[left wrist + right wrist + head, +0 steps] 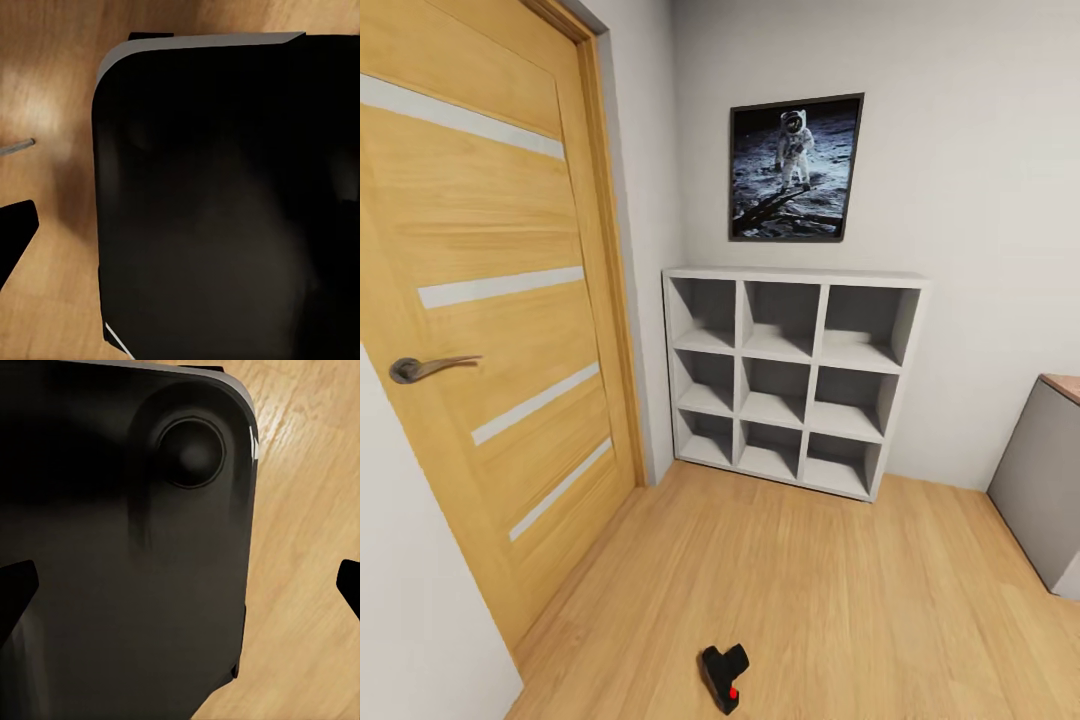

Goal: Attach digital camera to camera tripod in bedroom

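Right pincer (pixel 180 581) fingertips apart, empty

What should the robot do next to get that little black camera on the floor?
Probably roll a bit closer and lower an arm toward the digital camera. It lies on the wood floor low in the head view, in front of the white cube shelf, and nothing holds it yet.

You see a matt black digital camera (pixel 724 675) on smooth wood plank floor (pixel 840 590), a grained wooden door (pixel 490 330), a matt grey shelf (pixel 790 380)
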`<state>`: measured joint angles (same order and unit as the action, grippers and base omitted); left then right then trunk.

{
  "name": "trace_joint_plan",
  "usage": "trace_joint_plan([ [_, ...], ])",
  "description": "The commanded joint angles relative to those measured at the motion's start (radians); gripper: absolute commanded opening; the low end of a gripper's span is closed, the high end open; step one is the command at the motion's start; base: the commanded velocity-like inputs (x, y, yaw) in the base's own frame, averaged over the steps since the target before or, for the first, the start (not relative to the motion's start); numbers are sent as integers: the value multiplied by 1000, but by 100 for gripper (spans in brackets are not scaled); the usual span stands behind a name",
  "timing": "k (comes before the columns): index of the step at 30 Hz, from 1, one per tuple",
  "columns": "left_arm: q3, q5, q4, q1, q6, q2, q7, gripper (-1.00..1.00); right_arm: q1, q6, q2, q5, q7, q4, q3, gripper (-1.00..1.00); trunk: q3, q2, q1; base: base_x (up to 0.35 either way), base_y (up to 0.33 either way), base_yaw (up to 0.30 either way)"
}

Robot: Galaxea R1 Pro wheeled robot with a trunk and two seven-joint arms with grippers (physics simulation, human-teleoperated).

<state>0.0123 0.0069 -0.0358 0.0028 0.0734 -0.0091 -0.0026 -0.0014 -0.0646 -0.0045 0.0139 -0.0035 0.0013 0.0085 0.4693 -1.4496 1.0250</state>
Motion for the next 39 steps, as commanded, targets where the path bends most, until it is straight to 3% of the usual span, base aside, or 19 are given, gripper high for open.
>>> trace_joint_plan([
  [1,1,1,-1,0,2,0,0,100,0,-3,0,1,0,0,1,100,1,0,0,1,2,-8],
  [39,1,1,-1,0,2,2,1,100,0,-2,-3,1,1,0,1,100,1,0,0,0,0,-136],
])
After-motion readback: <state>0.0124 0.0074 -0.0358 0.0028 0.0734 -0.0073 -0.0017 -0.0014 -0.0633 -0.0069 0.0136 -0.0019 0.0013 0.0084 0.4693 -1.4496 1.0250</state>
